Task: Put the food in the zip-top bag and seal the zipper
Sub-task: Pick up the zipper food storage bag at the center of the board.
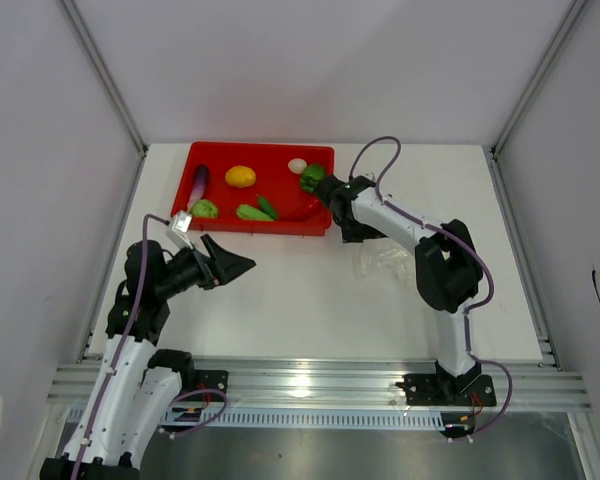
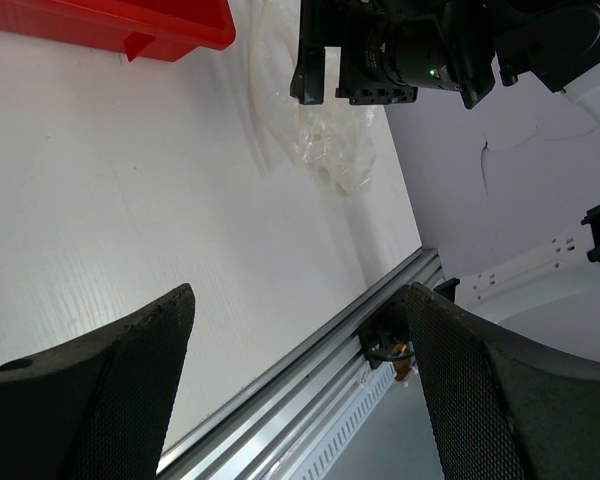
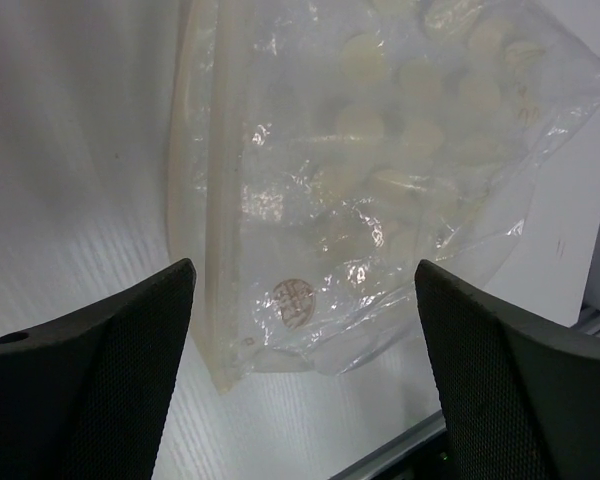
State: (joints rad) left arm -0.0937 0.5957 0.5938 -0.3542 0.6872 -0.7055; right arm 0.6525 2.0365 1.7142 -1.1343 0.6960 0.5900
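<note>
The right gripper (image 3: pixel 302 298) hangs with its fingers spread wide and nothing between them, directly over the bag (image 3: pixel 380 170). The bag lies flat on the table, just off the tray's front right corner. The left gripper (image 2: pixel 300 305) is spread and empty too, off to the left. The food sits in the tray: eggplant (image 1: pixel 199 181), lemon (image 1: pixel 240 176), ball (image 1: pixel 297 165) and pepper (image 1: pixel 312 177). The bag looks thin, limp and slick, so I'd guess it slides and crumples if nudged. The zipper (image 3: pixel 205 200), a stiffer strip along one edge, seems the surest place to pinch.
</note>
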